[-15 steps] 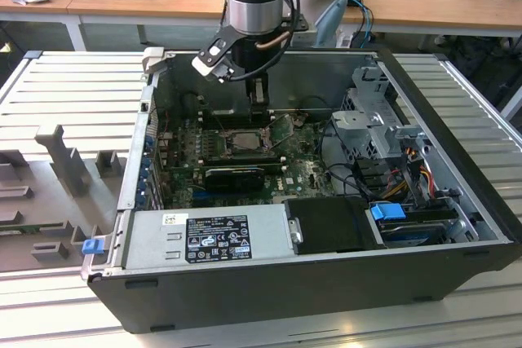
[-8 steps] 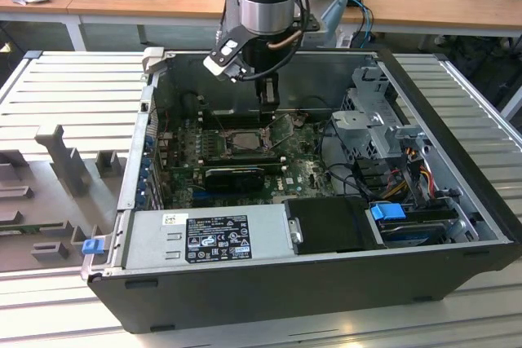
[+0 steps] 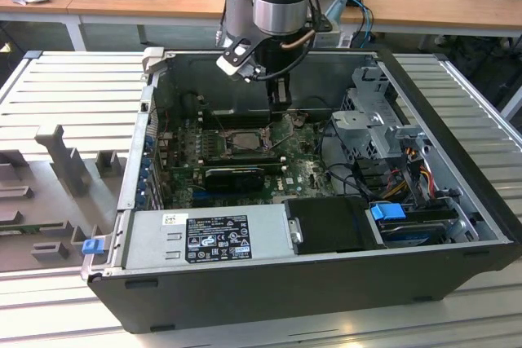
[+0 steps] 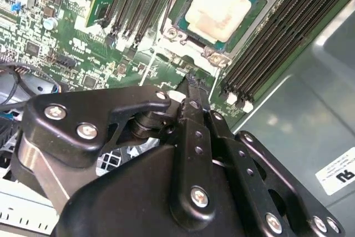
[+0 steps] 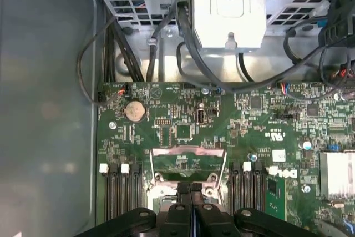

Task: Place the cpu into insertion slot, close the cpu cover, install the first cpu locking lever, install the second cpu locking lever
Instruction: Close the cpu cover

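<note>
On the ribbed aluminium table (image 3: 73, 87) of the exterior view lies an open computer case (image 3: 326, 291), dark and box-shaped, with a grey sheet-metal power supply (image 3: 204, 238) along its near edge. The arm drops in from above, a smooth silver cylinder ending in the black gripper (image 3: 280, 103), which hangs low over the green circuit board just to the exterior view's right of the insertion slot (image 3: 236, 140), a dark square with a grey rim.

Seen in the second wrist view, the cpu (image 4: 219, 6) sits flat in the insertion slot, its pale beige metal top matte and square with rounded corners. Long black memory slots (image 4: 277, 43) run along both sides. The jaws are pressed together, glossy black bars studded with screws, and their tips touch or nearly touch the silvery edge of the cpu cover (image 4: 183, 54); I cannot tell whether they pinch it.

Seen in the first wrist view, the cpu cover is swung open, a thin bright frame whose large cut-out shows green board behind. The jaws meet along a fine seam just beside its hinged edge. Beyond are a round coin battery (image 5: 135, 111), looping black cables (image 5: 194, 54) and a perforated steel drive cage (image 5: 227, 9).
</note>
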Motion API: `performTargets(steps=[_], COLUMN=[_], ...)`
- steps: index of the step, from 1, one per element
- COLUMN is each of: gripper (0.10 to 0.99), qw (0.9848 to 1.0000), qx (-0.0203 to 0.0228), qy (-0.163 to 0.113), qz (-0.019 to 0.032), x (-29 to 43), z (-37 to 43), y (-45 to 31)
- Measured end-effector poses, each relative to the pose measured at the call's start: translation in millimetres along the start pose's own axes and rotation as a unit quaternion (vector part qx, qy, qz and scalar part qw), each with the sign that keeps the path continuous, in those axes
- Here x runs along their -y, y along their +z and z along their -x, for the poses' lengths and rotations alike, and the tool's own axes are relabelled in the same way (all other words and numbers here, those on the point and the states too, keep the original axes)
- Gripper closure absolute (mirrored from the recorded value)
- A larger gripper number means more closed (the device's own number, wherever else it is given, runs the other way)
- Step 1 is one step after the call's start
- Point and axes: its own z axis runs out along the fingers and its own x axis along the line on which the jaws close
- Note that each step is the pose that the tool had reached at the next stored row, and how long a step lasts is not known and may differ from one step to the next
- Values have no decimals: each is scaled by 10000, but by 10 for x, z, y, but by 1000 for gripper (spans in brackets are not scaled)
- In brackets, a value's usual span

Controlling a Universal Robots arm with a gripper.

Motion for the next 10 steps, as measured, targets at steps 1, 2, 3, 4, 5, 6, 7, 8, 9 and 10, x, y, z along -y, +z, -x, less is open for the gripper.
performTargets(steps=[1,2,3,4,5,6,7,8,9,10], gripper=[980,980,980,980,980,980,980,980,980,980], qw=[10000,10000,10000,10000,10000,10000,10000,9999,9999,9999], qx=[-1,0,-1,-2,-4,-5,-6,-7,-8,-7], qy=[0,-1,-13,-28,-56,-72,-82,-98,-115,-117], qz=[-12,-39,-47,-50,-50,-50,-51,-54,-56,-72], x=[-33,-115,-159,-180,-200,-217,-239,-272,-301,-331], z=[0,0,-1,-1,-1,-1,-1,-2,-2,-2], y=[4,11,16,21,26,28,30,34,37,42])
